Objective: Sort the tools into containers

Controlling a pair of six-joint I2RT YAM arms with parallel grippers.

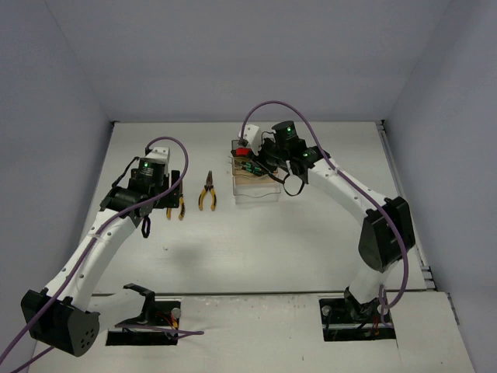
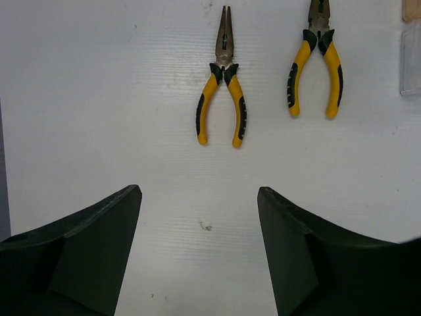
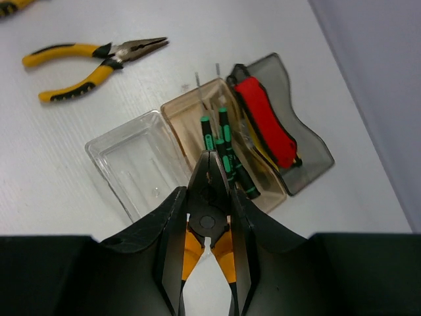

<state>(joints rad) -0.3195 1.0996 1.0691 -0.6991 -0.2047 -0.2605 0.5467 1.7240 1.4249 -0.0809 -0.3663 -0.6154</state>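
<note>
Toward the table's far edge, your right gripper (image 3: pixel 209 195) is clenched on the pliers (image 3: pixel 210 172), nose down over the wall between amber bin (image 3: pixel 182 113) and clear bin (image 3: pixel 129 162).

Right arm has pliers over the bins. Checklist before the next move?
1. Grip: ok. The right claw is shut on the held pliers, pinching them near the pivot.
2. Target free: ok. The clear bin looks empty.
3. Other bins: ok. The amber bin holds screwdrivers and the grey bin holds the red cutter.
4. Alignment: cannot tell. The plier tip shows near the wall between the clear and amber bins.
5. Left claw: ok. It is open and empty, short of the two loose pliers.
</note>
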